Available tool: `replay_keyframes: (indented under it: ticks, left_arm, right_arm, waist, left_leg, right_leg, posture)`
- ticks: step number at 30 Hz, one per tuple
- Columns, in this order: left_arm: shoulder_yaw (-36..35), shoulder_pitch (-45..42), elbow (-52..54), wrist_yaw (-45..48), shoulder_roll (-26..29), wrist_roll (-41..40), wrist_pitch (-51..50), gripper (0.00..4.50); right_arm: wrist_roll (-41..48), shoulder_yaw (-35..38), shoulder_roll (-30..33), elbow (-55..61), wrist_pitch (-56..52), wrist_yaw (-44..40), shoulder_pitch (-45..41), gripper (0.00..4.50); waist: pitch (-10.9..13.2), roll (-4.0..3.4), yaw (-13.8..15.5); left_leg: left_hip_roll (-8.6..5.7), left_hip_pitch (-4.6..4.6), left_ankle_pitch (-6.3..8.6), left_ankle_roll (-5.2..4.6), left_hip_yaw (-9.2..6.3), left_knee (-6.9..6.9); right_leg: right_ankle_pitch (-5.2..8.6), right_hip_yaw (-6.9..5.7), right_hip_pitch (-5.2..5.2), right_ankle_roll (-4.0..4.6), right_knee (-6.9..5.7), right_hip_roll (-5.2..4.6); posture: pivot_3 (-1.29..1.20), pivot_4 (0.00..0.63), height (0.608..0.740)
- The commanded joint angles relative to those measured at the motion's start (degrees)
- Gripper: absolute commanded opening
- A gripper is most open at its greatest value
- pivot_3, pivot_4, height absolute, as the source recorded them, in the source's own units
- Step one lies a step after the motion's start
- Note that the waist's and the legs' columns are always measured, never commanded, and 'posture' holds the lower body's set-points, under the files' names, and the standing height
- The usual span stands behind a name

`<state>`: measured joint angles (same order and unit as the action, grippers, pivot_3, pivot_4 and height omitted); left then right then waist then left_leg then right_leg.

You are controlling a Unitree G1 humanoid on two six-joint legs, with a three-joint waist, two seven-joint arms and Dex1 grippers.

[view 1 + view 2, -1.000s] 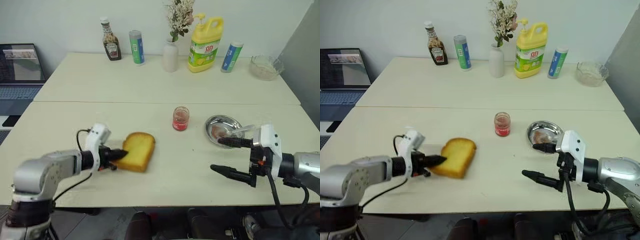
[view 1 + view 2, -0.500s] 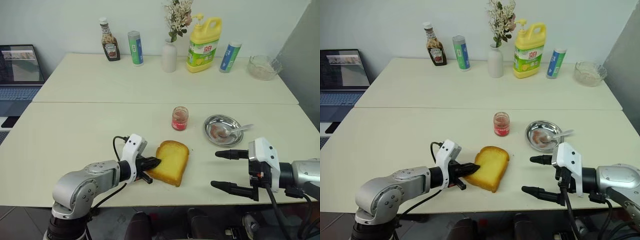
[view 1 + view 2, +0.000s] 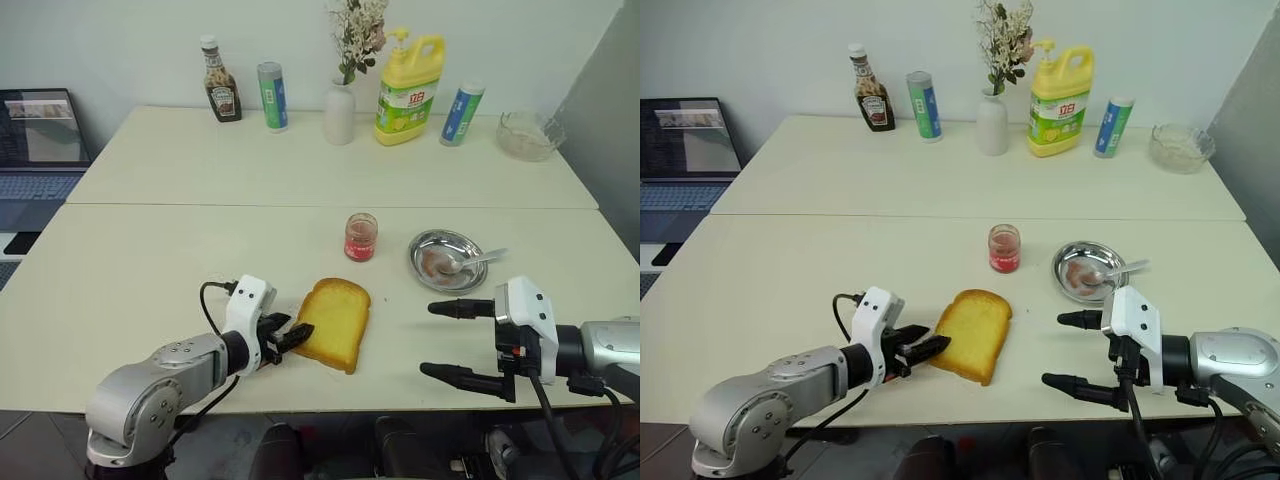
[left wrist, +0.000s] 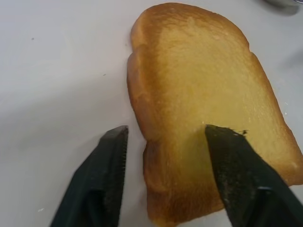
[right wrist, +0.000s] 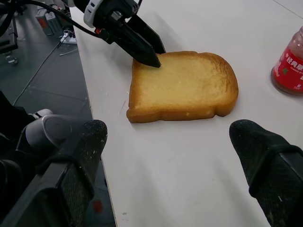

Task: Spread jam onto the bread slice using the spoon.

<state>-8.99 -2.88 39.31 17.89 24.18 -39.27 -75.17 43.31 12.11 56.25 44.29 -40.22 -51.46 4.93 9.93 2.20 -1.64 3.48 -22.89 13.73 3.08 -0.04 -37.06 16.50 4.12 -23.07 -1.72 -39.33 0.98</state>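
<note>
Two pale cream tables (image 3: pixel 200 170) are standing pushed together, their seam running straight across from the left edge to the right edge. Behind them a plain white wall (image 3: pixel 130 40) is closing off the room, while a grey panel (image 3: pixel 610 90) is rising at the far right corner. Even, soft light is falling over the tabletops, throwing only faint shadows. Off the tables' left edge an open laptop (image 3: pixel 38 135) is glowing, its screen lit and its keyboard facing the room. Beneath the near edge a dark grey floor (image 5: pixel 52 80) is showing, with black cables (image 5: pixel 42 47) trailing across it toward a power strip (image 5: pixel 71 38).
</note>
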Motion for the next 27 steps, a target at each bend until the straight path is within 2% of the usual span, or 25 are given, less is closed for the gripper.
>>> replay_keyframes:
  ticks: [1,2,4,6,8,11,15,18,22,27]
  left_arm:
    - [-4.62,1.11,4.91,0.4,0.32,-2.64,1.01,4.11]
    - [-5.46,1.54,5.45,0.59,0.65,-2.96,1.44,4.45]
    - [-8.41,2.94,6.51,1.51,0.83,-5.08,1.33,4.48]
    - [-10.59,5.84,8.18,4.51,4.01,-6.63,2.21,4.48]
    - [-10.89,7.69,6.78,12.52,11.37,-6.33,6.52,4.48]
    - [-9.77,0.45,-1.46,21.94,18.36,-2.82,18.57,4.48]
    - [-2.31,-13.89,-8.55,29.55,21.87,1.67,29.43,4.48]
    - [0.72,-20.87,-9.84,33.79,21.41,-0.99,30.65,4.48]
    - [5.61,-25.51,-10.79,40.83,23.61,0.21,33.49,4.48]
    - [10.52,-29.38,-11.0,45.78,23.77,1.95,36.86,4.48]
  right_arm:
    - [0.07,0.49,-0.06,-0.1,1.49,-1.13,-0.54,4.5]
    - [0.08,0.51,-0.15,-0.22,1.6,-1.23,-0.6,4.5]
    - [0.1,0.56,-0.41,-0.5,1.94,-1.44,-0.6,4.5]
    - [-0.38,0.6,-0.91,-1.02,2.77,-1.44,-0.51,4.5]
    - [-0.03,1.52,-2.33,-1.78,3.12,0.09,-0.91,4.5]
    - [0.99,4.59,-5.82,-3.25,3.43,4.63,-2.68,4.5]
    - [0.57,9.86,-10.71,-3.37,3.33,11.48,-1.51,4.5]
    - [-1.14,13.49,-15.35,-3.08,4.34,16.75,2.34,4.5]
    - [-0.03,16.74,-23.34,-4.7,4.37,24.65,5.02,4.5]
    - [3.07,17.87,-30.17,-8.9,2.82,31.22,4.14,4.5]
  waist:
    - [0.0,0.0,0.0]
    - [0.0,0.0,-0.01]
    - [0.0,0.0,-0.02]
    - [0.01,0.01,-0.08]
    - [0.01,0.02,-0.08]
    - [0.05,-0.06,0.44]
    - [0.02,0.0,1.41]
    - [0.01,0.01,1.32]
    - [0.02,-0.02,1.06]
    - [0.03,-0.16,0.15]
  left_leg:
    - [0.0,0.0,0.0,0.0,0.0,0.0]
    - [0.0,0.0,0.0,0.0,-0.01,0.0]
    - [0.01,0.0,0.0,0.0,0.0,0.01]
    - [0.02,0.01,0.0,0.0,0.01,0.02]
    - [0.04,0.01,0.0,0.0,0.01,0.03]
    - [0.04,0.05,0.0,0.0,-0.04,0.01]
    - [-0.04,0.01,-0.06,-0.06,0.0,-0.08]
    - [-0.08,-0.04,-0.03,-0.05,0.21,0.01]
    - [-0.01,-0.22,0.05,0.02,0.15,0.12]
    - [0.1,-0.13,0.07,0.03,0.06,0.24]
  right_leg:
    - [0.0,0.0,0.0,0.0,0.0,0.0]
    - [0.0,0.0,0.0,0.0,0.0,0.0]
    - [0.0,0.0,0.0,0.0,0.0,0.0]
    - [0.01,0.01,-0.01,0.01,0.0,0.0]
    - [0.02,0.01,-0.02,0.02,0.01,0.01]
    - [0.02,-0.06,-0.04,0.14,-0.02,0.02]
    - [0.06,-0.06,0.07,0.45,0.15,-0.02]
    - [-0.17,0.09,0.14,0.0,0.46,-0.09]
    - [-0.14,0.05,-0.13,0.13,0.35,-0.04]
    - [-0.07,-0.01,-0.13,0.28,0.23,0.11]
  posture:
    - [0.0,0.15,0.74]
    - [0.0,0.15,0.74]
    - [0.0,0.15,0.74]
    - [0.0,0.15,0.74]
    - [0.0,0.15,0.74]
    - [0.0,0.15,0.74]
    - [0.0,0.15,0.74]
    - [0.0,0.15,0.74]
    - [0.0,0.15,0.74]
    - [0.0,0.15,0.74]
